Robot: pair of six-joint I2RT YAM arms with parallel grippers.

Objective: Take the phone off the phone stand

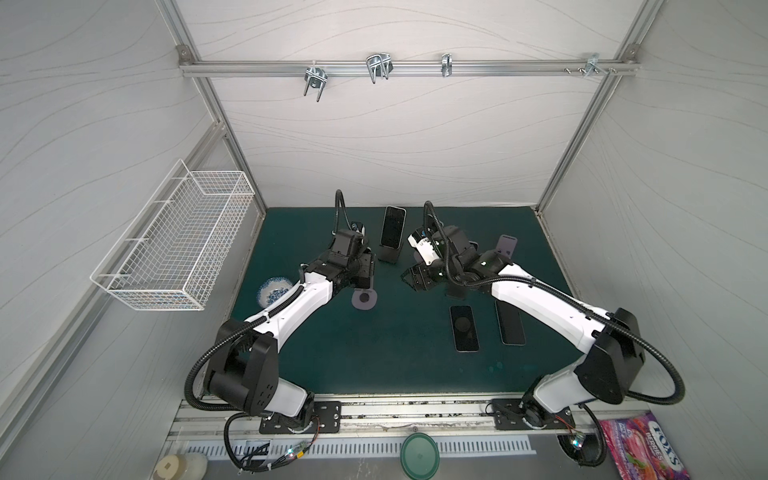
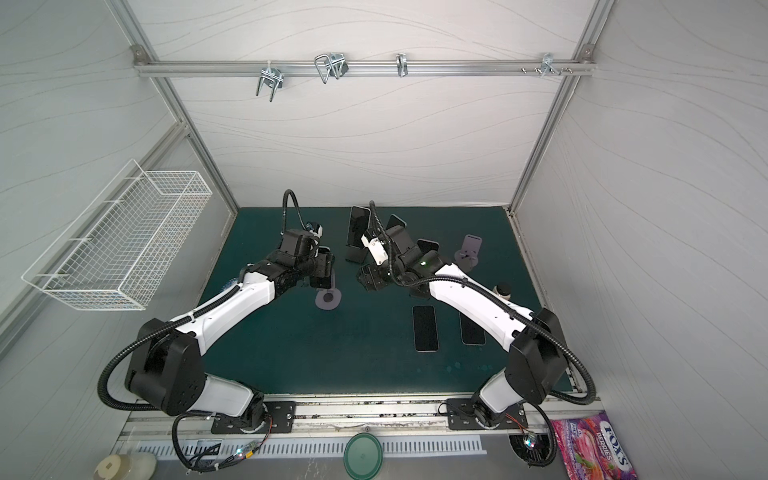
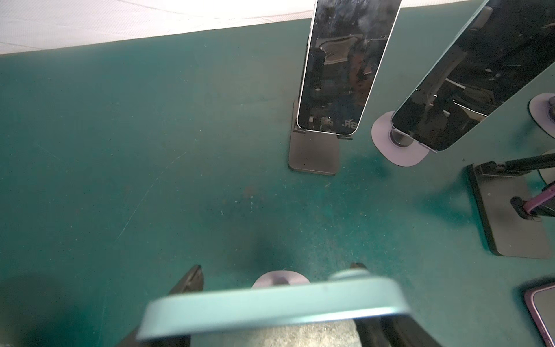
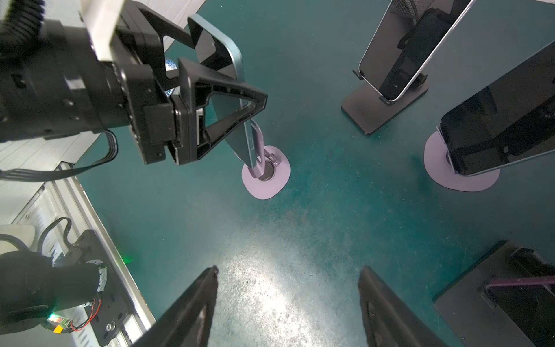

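The thin light-blue phone [image 4: 237, 57] with a shiny black screen leans on its purple stand [image 4: 265, 180], left of middle on the green mat [image 1: 374, 353] — the left gripper [image 3: 276, 288] pinches it, the right gripper [image 4: 288, 300] jaws spread wide.

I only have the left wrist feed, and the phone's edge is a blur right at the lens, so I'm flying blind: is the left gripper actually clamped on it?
Observer: Yes. The right wrist view shows the left gripper shut on the blue phone, one finger on each long edge.
Operator: Is it lifted free?
Observer: Not yet; its lower end sits against the arm of the lilac stand.
Operator: And the other arm?
Observer: The right gripper hangs open and empty above the mat.
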